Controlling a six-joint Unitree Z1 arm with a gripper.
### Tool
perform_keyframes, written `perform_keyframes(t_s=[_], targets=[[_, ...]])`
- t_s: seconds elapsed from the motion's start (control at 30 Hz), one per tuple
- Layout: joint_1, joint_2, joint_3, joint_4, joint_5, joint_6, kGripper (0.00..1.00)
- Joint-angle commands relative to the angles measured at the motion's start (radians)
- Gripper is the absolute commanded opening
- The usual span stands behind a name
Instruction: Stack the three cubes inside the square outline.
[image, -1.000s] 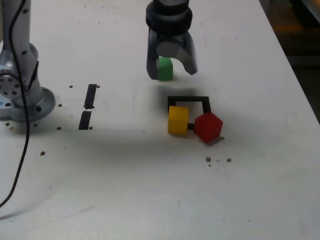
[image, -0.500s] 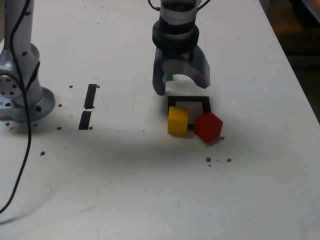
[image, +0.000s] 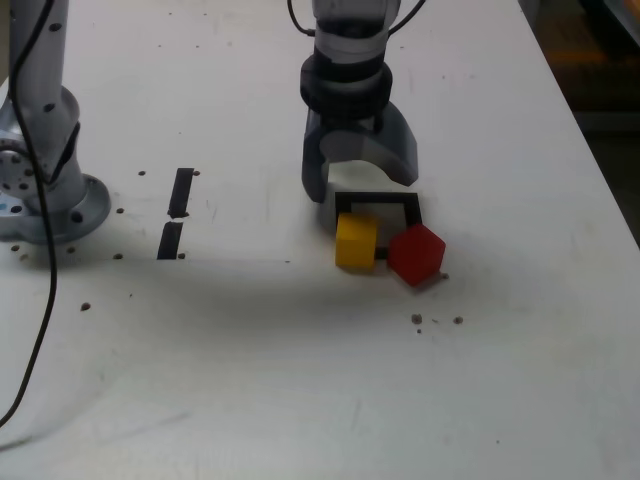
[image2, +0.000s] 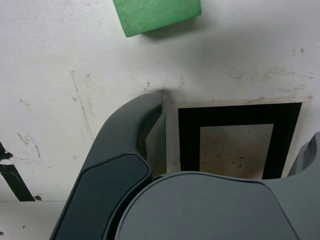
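Your gripper (image: 358, 172) hangs released and empty over the square outline (image: 378, 203); go beyond it for the green cube (image2: 156, 15), straddling squarely.

Dim, soft shadows, mild blur

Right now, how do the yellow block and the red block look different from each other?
The yellow block sits square-on, while the red block is turned so a corner faces the camera. The yellow block overlaps the near-left corner of the black square; the red block overlaps its near-right corner. They look the same size, and neither is fully inside.
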Motion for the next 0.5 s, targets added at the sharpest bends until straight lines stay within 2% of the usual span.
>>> perform_keyframes(t_s=[0.0, 0.23, 0.47], targets=[[-0.003, 0.001, 0.013, 0.017, 0.004, -0.008, 0.98], [-0.008, -0.006, 0.051, 0.076, -0.005, -0.024, 0.98], [-0.05, -0.007, 0.011, 0.192, -0.011, -0.036, 0.98]])
